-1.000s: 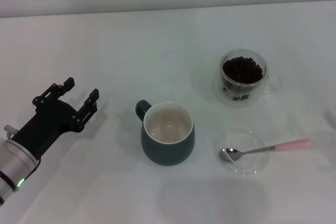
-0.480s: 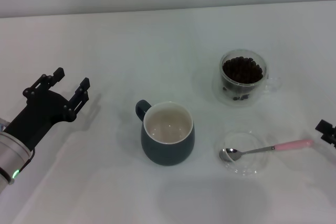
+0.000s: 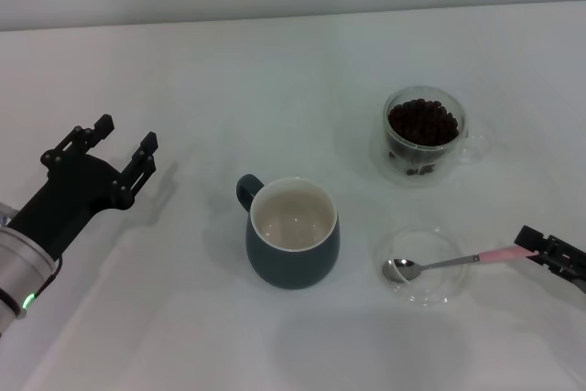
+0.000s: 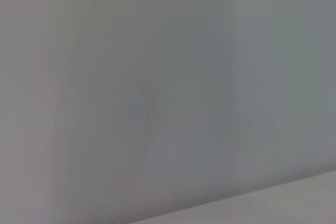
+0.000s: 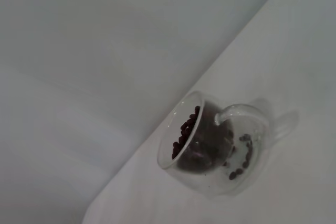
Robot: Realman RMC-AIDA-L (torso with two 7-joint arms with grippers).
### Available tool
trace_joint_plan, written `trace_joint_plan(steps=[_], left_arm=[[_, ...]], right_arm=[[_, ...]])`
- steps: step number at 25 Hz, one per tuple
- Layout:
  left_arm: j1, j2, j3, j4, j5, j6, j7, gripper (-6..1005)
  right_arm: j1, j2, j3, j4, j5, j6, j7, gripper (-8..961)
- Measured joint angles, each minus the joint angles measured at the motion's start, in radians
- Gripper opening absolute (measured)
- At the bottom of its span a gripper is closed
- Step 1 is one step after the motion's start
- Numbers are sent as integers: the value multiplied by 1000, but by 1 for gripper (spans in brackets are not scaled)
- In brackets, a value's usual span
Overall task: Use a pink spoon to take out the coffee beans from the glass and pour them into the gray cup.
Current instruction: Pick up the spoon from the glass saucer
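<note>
**Right gripper reaches the spoon handle: how to take it cleanly**

At the 4 o'clock edge of the head view, the right gripper (image 3: 540, 251) sits at the tip of the pink spoon (image 3: 458, 261), its dark fingers (image 3: 528, 239) covering the far end of the pale handle. Whether they are parted or already pinching cannot be told from here; only their tips show, and the right wrist view shows no fingers at all.

The spoon lies with its metal bowl resting in a flat clear dish (image 3: 420, 267) and its handle running out toward 3 o'clock over the dish's rim. The step in hand looks like the pickup, so the fingers should straddle the handle squarely across its width, near the end, and close firmly before lifting. A grip too near the tip may let the spoon pivot; a lift that drags could shift the dish.

Beyond the dish, the glass (image 3: 424, 135) stands at 1 o'clock, upright, filled nearly to the rim with coffee beans (image 3: 422, 122). The gray cup (image 3: 292, 232) sits near the centre, its cream inside bare, handle toward 10 o'clock. No beans have been moved yet.

At 9 o'clock the left gripper (image 3: 103, 148) hovers above the white desk (image 3: 275, 70), fingers partly open, well apart from everything.
</note>
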Motion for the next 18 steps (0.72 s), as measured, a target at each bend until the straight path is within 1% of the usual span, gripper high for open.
trace_joint_plan(steps=[3,10,18], left_arm=[[5,-2,0,-2,0,-5,0,615],[21,-3,0,2,0,-36,0,615],[26,-3,0,4,0,-39,-1,615]], right_arm=[[10,0,0,0,-3,0,0,821],[26,-9,-12,0,-7,-2,1,820],[23,-13,-23,0,-21,-1,7,746]])
